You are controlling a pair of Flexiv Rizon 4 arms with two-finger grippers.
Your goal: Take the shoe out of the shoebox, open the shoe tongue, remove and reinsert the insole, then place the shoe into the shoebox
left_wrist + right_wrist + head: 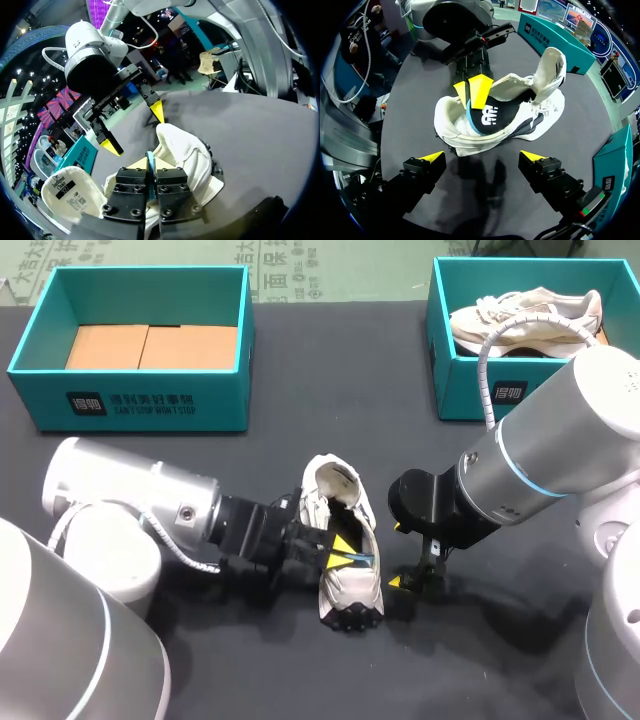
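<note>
1. The job looks to be at the insole step. The left claw [472,92] is pressed together, pinching the heel end of the dark insole [490,117]. Most of the insole lies inside the shoe [485,144].
2. I cannot tell if the insole is going out or in.
3. The right claw [482,160] is spread wide and holds nothing. It hangs over the tabletop [480,635], with the shoe just ahead of it.
4. Next, I think the right claw should hold the shoe down while the left claw moves the insole.
5. The shoe lies long-ways across the right claw's front. Its heel is by the left claw. Its toe and lifted tongue [554,65] point away, toward the empty shoebox [130,405].
</note>
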